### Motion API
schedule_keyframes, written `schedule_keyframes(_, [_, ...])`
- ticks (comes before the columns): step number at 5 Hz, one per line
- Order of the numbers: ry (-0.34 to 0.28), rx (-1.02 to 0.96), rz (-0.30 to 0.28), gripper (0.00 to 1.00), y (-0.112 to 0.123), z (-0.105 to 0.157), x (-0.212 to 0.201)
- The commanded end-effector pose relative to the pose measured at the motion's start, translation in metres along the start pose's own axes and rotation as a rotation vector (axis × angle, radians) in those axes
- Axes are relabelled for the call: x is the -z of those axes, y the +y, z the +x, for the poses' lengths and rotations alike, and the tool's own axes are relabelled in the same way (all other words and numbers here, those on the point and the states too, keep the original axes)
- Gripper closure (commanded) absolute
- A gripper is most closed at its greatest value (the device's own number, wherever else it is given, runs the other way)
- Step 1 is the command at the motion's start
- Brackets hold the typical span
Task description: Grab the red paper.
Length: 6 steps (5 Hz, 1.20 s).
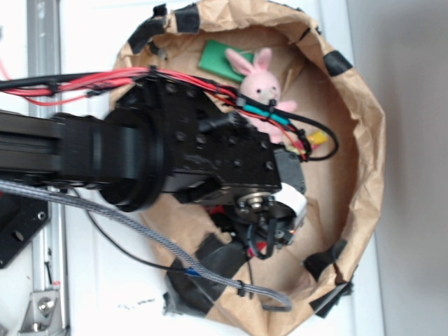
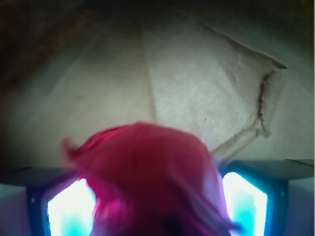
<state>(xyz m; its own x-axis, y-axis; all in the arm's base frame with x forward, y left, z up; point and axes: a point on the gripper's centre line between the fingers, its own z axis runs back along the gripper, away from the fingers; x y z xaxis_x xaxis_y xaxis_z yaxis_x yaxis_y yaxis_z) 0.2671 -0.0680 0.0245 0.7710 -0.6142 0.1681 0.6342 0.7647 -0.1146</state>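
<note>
We work inside the big crumpled brown paper bag [image 1: 364, 133], its rolled rim taped with black patches and standing up all round us like a low wall, so sideways room is short and the clear way out is straight up. Our black arm [image 1: 175, 140] reaches across the opening and hides most of the floor. From the wrist view our hand [image 2: 157, 206] sits low, with the bright red wrinkled paper wad [image 2: 152, 172] filling the space between the two glowing fingers [image 2: 69, 206]; they appear closed against it, which we judge a grasp. The pink plush bunny [image 1: 260, 80] and the flat green block [image 1: 220, 59] lie against the far wall, well apart from us.
</note>
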Motion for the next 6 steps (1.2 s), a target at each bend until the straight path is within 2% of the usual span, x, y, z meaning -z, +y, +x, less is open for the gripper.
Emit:
schedule_keyframes(1, [0.018, -0.044, 0.163, 1.0, 0.009, 0.014, -0.001])
schedule_keyframes(2, [-0.001, -0.17, 0.195, 1.0, 0.021, 0.009, -0.052])
schedule_keyframes(3, [-0.119, -0.267, 0.25, 1.0, 0.029, 0.002, -0.104])
schedule_keyframes(4, [-0.084, -0.467, 0.261, 1.0, 0.028, 0.004, -0.15])
schedule_keyframes(5, [0.039, -0.677, 0.283, 0.76, 0.022, 0.009, -0.16])
schedule_keyframes(6, [-0.006, -0.792, 0.3, 1.0, 0.021, 0.013, -0.162])
